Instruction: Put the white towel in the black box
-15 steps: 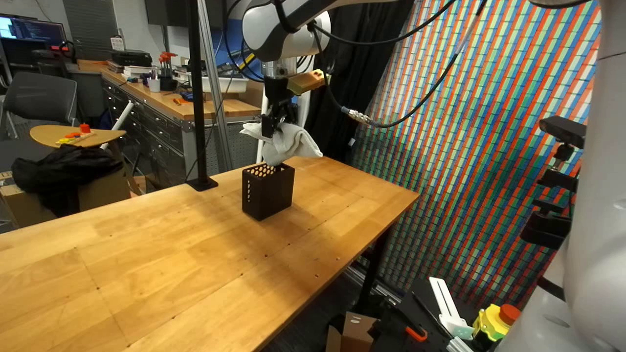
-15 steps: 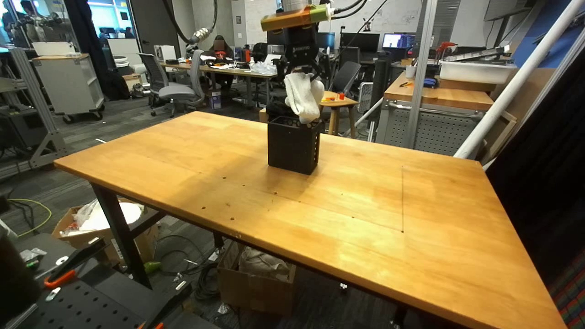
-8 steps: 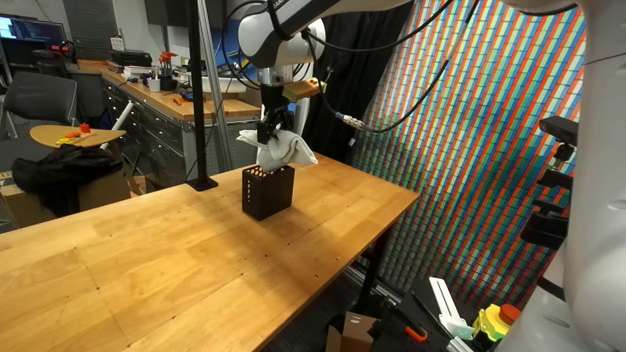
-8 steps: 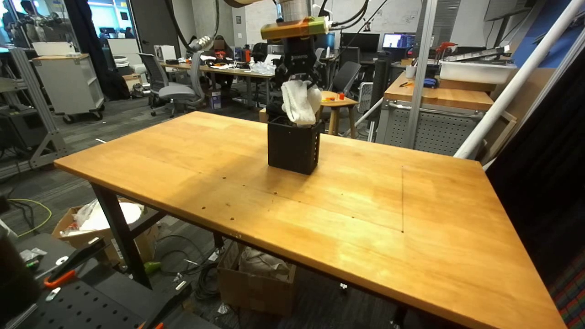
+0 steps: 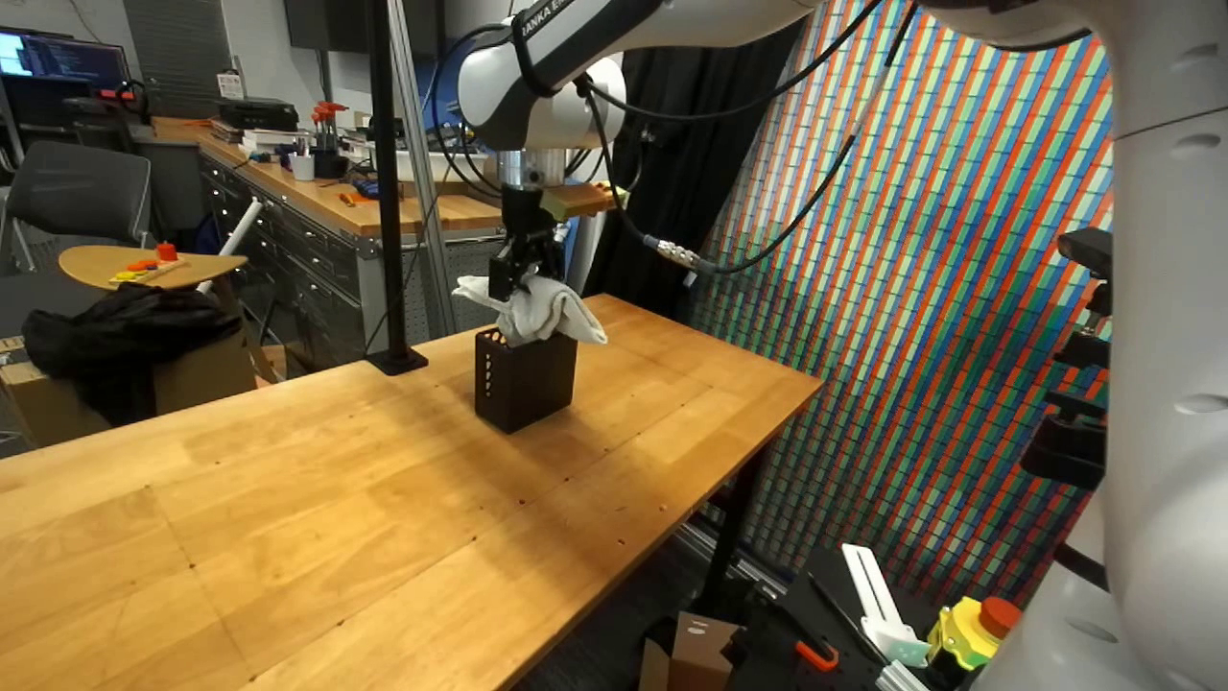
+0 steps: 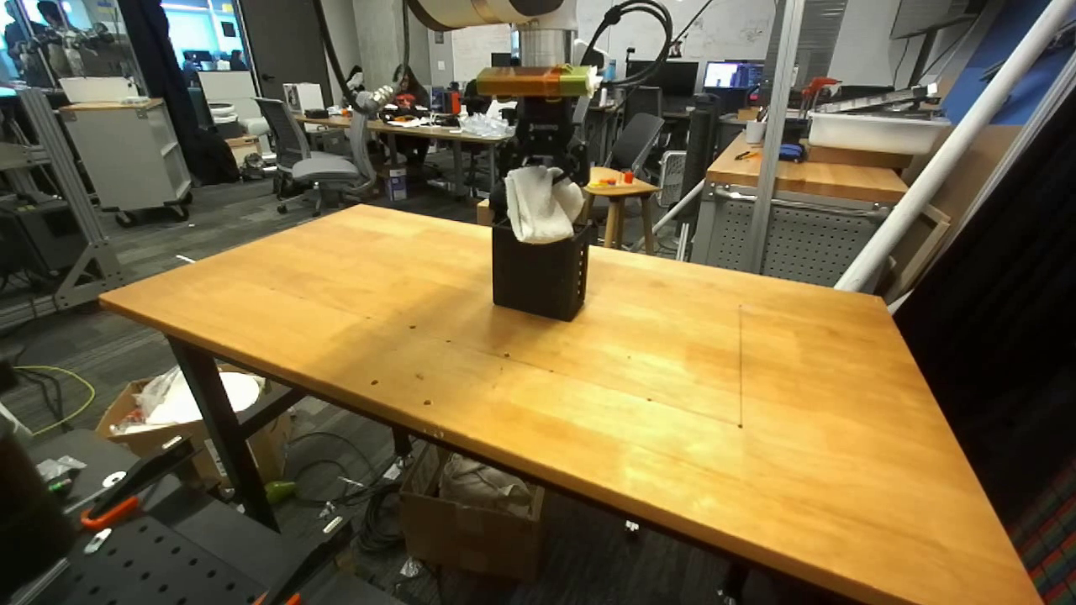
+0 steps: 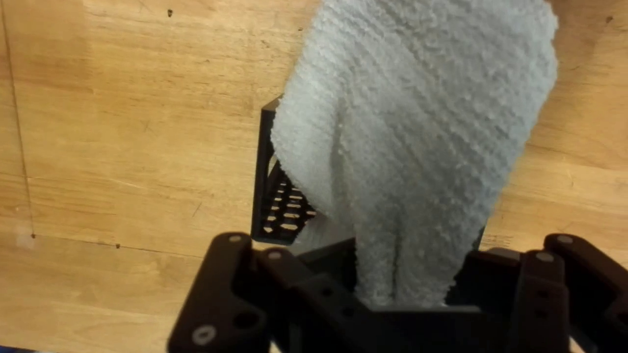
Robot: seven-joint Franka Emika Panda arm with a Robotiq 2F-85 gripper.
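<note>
box (image 6: pixel 534 277): is standing upright on the table (image 5: pixel 374 499), a bit of its holed inside showing in the wrist view.
towel (image 5: pixel 540 312): is hanging bunched over the box's mouth, ends flaring out wider than the rim; i can't tell if any fold is dipping inside.
gripper (image 7: pixel 403 277): its jaws are clenching the towel.
towel's progress: carrying is looking finished, to my eye; the putting-in is waiting.
gripper's remaining work: lowering the towel in, letting go, and probably tucking those loose ends inside.
</note>
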